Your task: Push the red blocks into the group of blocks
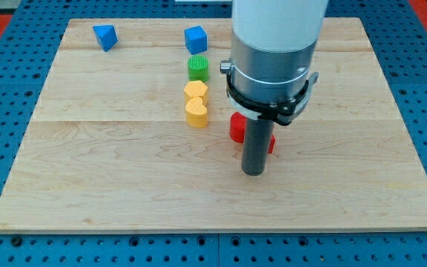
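Pale wooden surface (87, 163). No gripper here, just the rod, so nothing to clench. My tip (253, 173) is in front of two red blocks (237, 127), partly hidden. Yellow heart blocks (196, 113), green cylinder block (198, 68), blue cube block (195, 38) stack view's left. Pushing step; next shove goes left.

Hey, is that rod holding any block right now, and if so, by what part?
Nothing is held. My tip has no grasp; it stands on the board beside the two red blocks, which it partly hides from view.
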Robot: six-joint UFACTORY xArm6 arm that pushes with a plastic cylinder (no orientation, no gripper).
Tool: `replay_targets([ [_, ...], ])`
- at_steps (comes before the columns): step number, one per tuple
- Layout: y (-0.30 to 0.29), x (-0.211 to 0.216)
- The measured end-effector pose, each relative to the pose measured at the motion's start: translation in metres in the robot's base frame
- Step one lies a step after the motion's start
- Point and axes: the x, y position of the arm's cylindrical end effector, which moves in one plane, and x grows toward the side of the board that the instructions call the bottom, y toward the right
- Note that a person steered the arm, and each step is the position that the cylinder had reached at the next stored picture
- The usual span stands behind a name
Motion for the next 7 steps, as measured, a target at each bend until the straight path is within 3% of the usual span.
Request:
replay_targets([
  [3,0.026,-0.013],
  [7,-0.025,-0.112],
])
